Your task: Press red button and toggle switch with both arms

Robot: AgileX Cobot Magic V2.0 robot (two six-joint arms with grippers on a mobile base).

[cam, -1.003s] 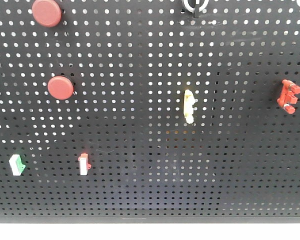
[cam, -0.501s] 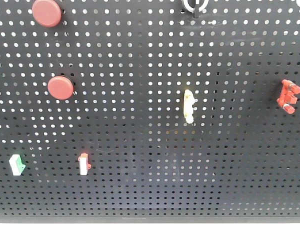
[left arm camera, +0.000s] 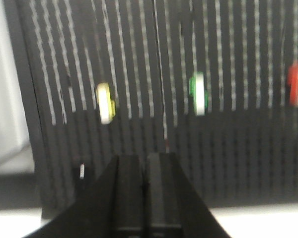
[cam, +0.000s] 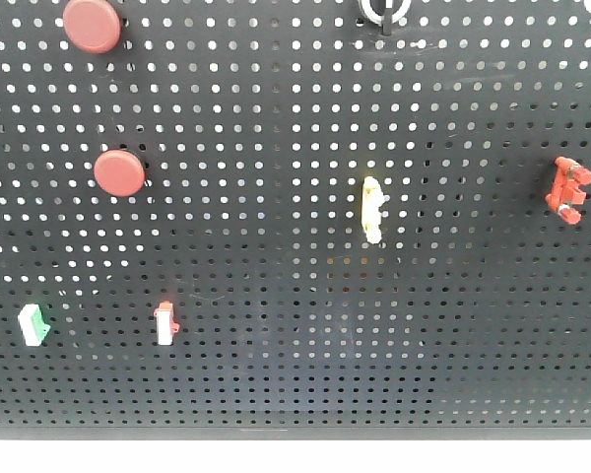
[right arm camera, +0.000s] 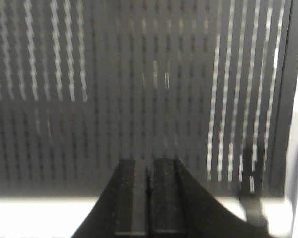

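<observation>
though half cropped, toggle switch (cam: 382, 12) topmost

The perforated board (cam: 295, 296) looks like matt black sheet, smooth between its holes. The upper red button (cam: 92, 24) and lower red button (cam: 119, 172) look like dull, smooth plastic. The toggle switch (cam: 382, 12) has a shiny, metal-like ring. The left gripper (left arm camera: 145, 159) and right gripper (right arm camera: 149, 162) are matt black.

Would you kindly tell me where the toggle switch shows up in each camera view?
Front view: toggle switch at the top edge, right of centre, partly cropped.
Left wrist: not in it.
Right wrist: not in it.
Shared landmark: the black pegboard, filling all three.
</observation>
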